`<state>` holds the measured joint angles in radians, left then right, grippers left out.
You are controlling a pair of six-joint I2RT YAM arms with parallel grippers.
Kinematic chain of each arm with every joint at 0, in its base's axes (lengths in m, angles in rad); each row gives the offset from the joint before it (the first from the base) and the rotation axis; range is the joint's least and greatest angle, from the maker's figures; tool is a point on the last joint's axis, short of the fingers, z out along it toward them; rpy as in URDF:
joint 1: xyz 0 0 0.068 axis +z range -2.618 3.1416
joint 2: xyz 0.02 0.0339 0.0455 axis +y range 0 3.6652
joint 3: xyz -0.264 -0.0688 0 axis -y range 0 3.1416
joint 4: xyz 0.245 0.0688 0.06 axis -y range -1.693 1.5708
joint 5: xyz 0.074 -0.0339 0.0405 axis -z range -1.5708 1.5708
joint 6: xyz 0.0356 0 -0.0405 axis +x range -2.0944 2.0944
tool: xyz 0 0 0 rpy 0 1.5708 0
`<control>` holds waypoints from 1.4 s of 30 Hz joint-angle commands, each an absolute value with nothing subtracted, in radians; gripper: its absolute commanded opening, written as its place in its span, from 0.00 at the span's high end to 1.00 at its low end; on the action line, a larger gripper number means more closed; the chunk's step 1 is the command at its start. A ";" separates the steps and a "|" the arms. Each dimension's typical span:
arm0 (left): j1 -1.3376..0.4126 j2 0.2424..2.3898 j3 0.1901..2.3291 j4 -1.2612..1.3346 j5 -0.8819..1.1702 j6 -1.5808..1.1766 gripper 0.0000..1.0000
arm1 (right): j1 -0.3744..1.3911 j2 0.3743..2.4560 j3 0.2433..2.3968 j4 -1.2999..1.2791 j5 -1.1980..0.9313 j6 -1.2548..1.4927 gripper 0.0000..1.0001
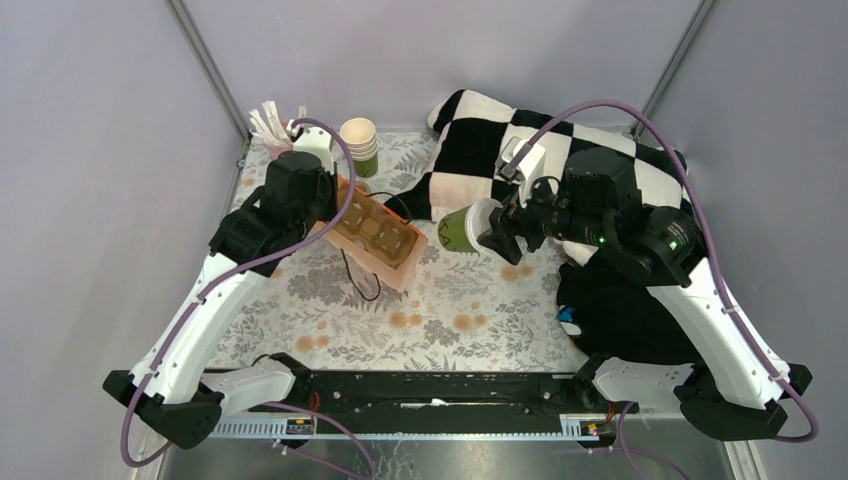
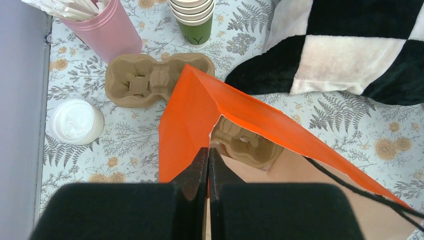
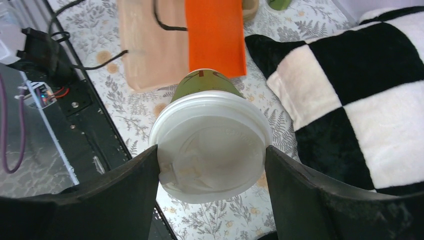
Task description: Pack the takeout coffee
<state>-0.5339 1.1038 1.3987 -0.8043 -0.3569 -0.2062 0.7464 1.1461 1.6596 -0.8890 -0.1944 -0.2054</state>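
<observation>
The takeout coffee (image 1: 458, 228), a green paper cup with a white lid (image 3: 212, 142), is held above the table, tipped on its side with its base toward the bag. My right gripper (image 1: 497, 236) is shut on it, a finger pressed on each side of the lid rim (image 3: 211, 150). The orange paper bag (image 1: 392, 250) lies just left of the cup with a brown cup carrier (image 2: 246, 145) inside. My left gripper (image 2: 208, 150) is shut on the bag's upper edge (image 2: 192, 112) and holds its mouth raised.
A second brown carrier (image 2: 150, 80), a loose white lid (image 2: 75, 120), a pink cup of stirrers (image 2: 107, 27) and a stack of lidless cups (image 1: 360, 142) stand at the back left. A black-and-white checked blanket (image 1: 560, 160) covers the back right.
</observation>
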 commanded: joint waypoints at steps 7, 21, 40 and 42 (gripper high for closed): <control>-0.535 1.114 1.402 -0.809 -0.374 -0.235 1.00 | 0.883 1.173 1.718 -0.881 -0.220 -0.143 0.32; -0.535 1.114 1.428 -0.822 -0.375 -0.251 1.00 | 1.118 1.372 1.916 -0.892 0.058 -0.179 0.33; -0.535 1.103 1.463 -0.786 -0.316 -0.261 1.00 | 1.156 1.516 1.800 -0.709 0.182 -0.346 0.34; -0.535 1.107 1.469 -0.783 -0.304 -0.271 1.00 | 1.158 1.531 1.796 -0.696 0.181 -0.343 0.34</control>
